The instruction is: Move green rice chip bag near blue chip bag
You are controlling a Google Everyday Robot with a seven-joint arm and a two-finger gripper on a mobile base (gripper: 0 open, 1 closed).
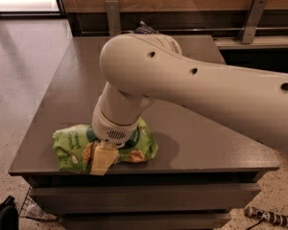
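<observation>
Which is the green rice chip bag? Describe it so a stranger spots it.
On the grey table, look at the near left corner. Under the white arm's end effector lies the green rice chip bag. It is puffy and lime-green, unlike the dark bag at the far edge.

**One grey surface, two bags**

The dark grey surface (206, 143) carries the green rice chip bag (69, 147), which lies flat near the front edge, toward the front left corner. My end effector (103, 161) is down on the middle of that bag. At the far edge, a bit of the blue chip bag (145, 29) shows behind my arm, well apart from the green one.
</observation>
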